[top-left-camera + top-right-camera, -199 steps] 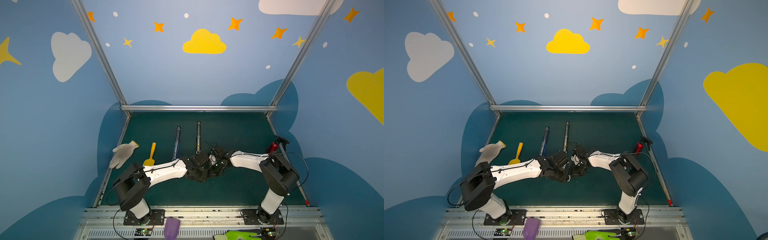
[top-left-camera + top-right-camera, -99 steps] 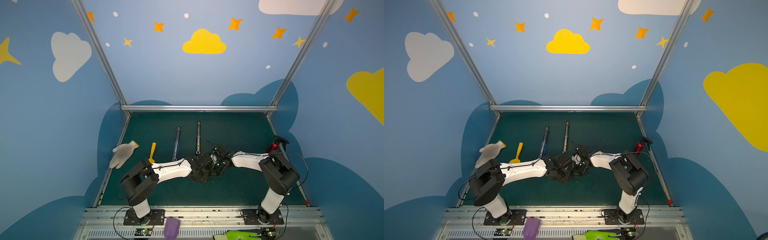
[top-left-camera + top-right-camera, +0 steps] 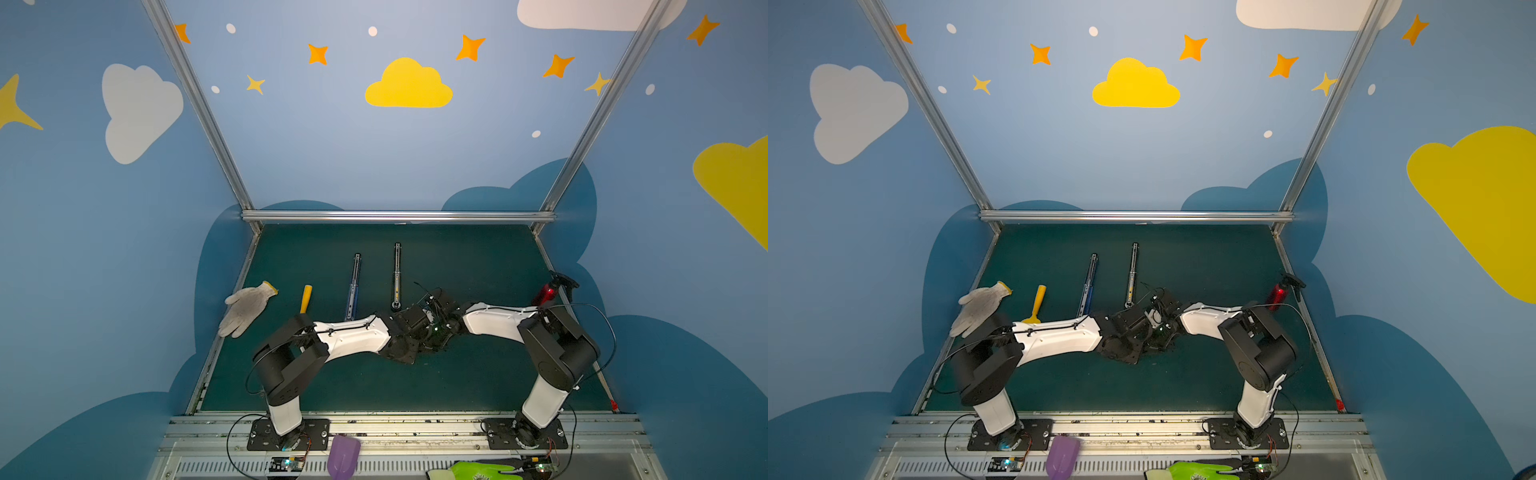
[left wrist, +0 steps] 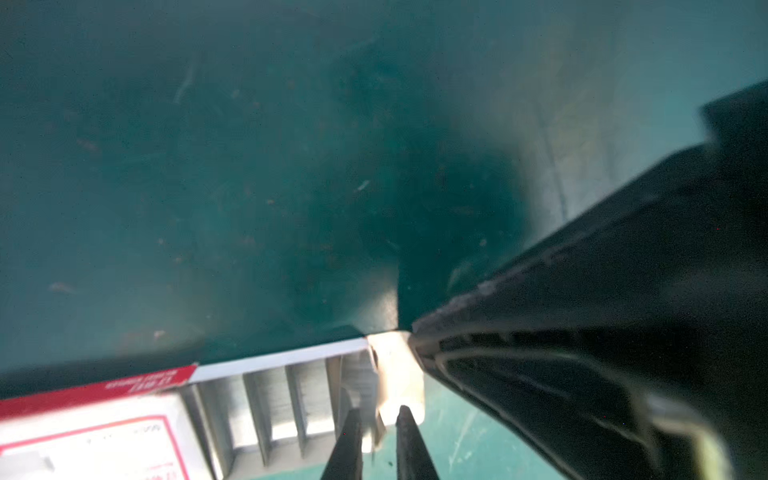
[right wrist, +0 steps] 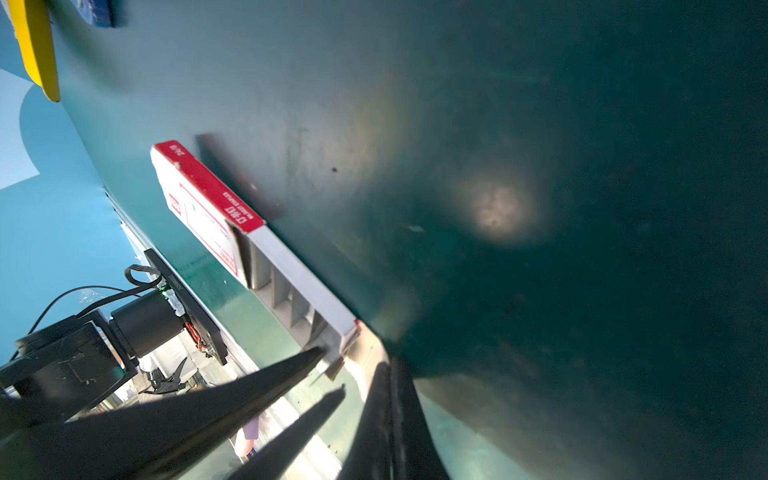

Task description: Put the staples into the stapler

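The staples (image 4: 270, 395) lie in grey rows in the white tray slid out of a red-marked box (image 4: 104, 428), also visible in the right wrist view as box (image 5: 203, 199) and rows of staples (image 5: 286, 297). My left gripper (image 4: 379, 409) stands at the tray's open end with its fingers a narrow gap apart. A tilted thin strip sits between them, with a little space showing beside it. My right gripper (image 5: 388, 365) is shut, and its tip touches the tray's white end flap (image 4: 397, 370). Both wrists hide the box in both top views. The stapler is out of view.
On the green mat behind the arms lie a grey work glove (image 3: 245, 307), a yellow-handled tool (image 3: 306, 297) and two long metal rails (image 3: 353, 286). A red spray bottle (image 3: 544, 293) is at the right edge. A purple scoop (image 3: 343, 455) rests on the front rail.
My left arm's elbow has swung to the right, toward the middle. The two wrists stay together at the box. The right arm has hardly moved.
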You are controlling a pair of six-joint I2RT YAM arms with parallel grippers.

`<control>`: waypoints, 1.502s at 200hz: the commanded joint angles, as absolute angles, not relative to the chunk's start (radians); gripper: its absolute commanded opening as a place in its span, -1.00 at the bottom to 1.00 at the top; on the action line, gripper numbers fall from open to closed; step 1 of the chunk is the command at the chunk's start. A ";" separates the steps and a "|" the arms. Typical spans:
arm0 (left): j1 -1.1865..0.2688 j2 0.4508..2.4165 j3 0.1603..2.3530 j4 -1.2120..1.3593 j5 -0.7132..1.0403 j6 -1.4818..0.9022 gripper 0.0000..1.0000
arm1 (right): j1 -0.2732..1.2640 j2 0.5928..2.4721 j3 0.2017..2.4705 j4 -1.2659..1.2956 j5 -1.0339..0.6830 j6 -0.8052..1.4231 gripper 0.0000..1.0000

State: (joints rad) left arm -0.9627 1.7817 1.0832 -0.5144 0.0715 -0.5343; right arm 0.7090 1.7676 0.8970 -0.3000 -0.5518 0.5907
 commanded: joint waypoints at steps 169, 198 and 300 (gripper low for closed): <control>-0.960 1.763 1.138 -0.596 -0.027 -0.509 -0.92 | 0.708 1.742 0.848 -0.278 -0.505 0.610 -0.89; -0.946 1.715 1.146 -0.618 -0.019 -0.500 -0.92 | 0.707 1.741 0.844 -0.276 -0.506 0.612 -0.89; -0.922 1.830 1.129 -0.577 0.052 -0.498 -0.86 | 0.703 1.733 0.834 -0.275 -0.499 0.618 -0.85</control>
State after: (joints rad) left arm -0.9272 1.7832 1.1259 -0.5747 0.0330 -0.5079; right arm 0.7036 1.7512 0.8639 -0.2562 -0.5442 0.6109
